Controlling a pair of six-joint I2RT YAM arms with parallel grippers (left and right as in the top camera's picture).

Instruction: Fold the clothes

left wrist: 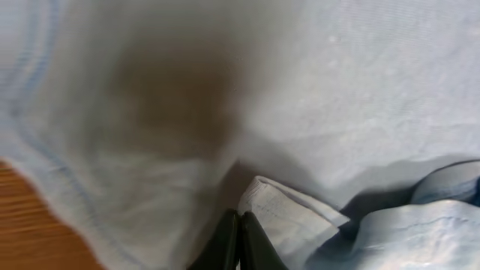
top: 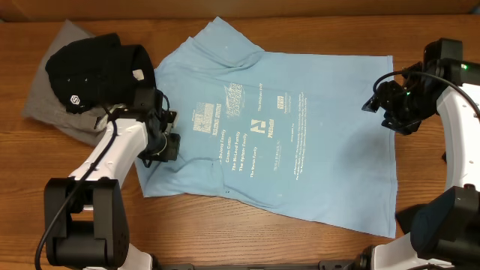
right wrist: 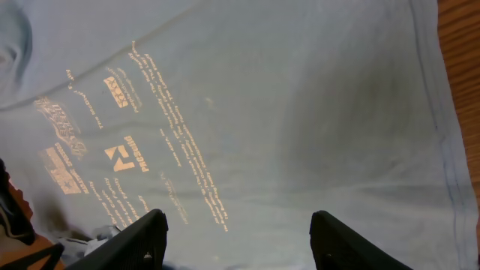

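Note:
The light blue T-shirt (top: 300, 150) lies spread flat across the middle of the table, its white print facing up. My left gripper (top: 166, 142) is moving at the shirt's left edge by the sleeve. In the left wrist view that gripper (left wrist: 240, 221) is shut, its tips meeting a raised fold of the blue cloth (left wrist: 292, 210). My right gripper (top: 377, 101) hovers over the shirt's right edge. Its fingers (right wrist: 150, 232) stand wide apart above the printed fabric (right wrist: 300, 112), and nothing is between them.
A black T-shirt (top: 94, 67) is bunched on top of a grey one (top: 41, 101) at the back left, close to my left arm. Bare wooden table (top: 225, 15) surrounds the blue shirt and shows beside its hem (right wrist: 461, 75).

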